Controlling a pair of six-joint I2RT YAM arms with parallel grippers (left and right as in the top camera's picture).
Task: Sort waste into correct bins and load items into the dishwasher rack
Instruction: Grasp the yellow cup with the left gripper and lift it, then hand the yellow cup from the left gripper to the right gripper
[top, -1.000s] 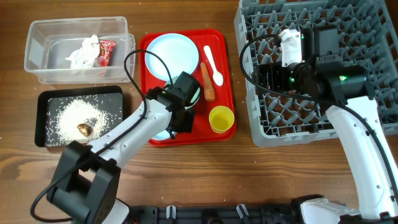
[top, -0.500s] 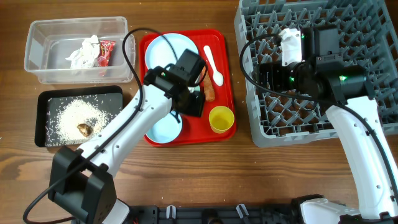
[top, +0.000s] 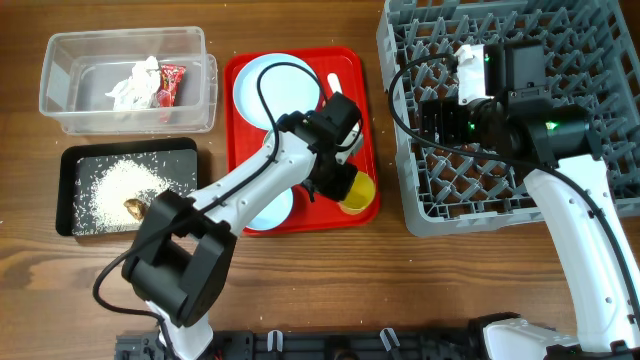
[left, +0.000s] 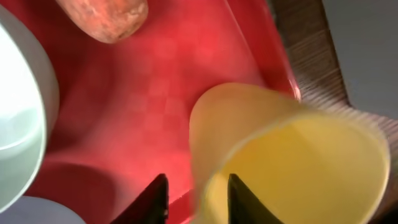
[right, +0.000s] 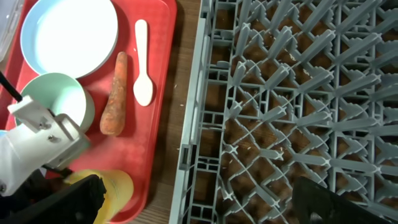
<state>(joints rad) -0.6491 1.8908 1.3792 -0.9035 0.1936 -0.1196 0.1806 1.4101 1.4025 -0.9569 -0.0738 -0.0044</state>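
Your left gripper (left: 196, 200) straddles rim of yellow cup (left: 298, 162), jaws part open; carrot stick (left: 106, 15) and green bowl (right: 56, 99) crowd close. Right gripper (right: 199, 202) wide open, empty, over rack (right: 280, 93).

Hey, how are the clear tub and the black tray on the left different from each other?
The clear tub is see-through and deeper; the black tray is opaque and shallow. The tub holds crumpled tissue and a red wrapper; the tray holds scattered rice and a brown lump. Both are rectangular, with similar footprints.
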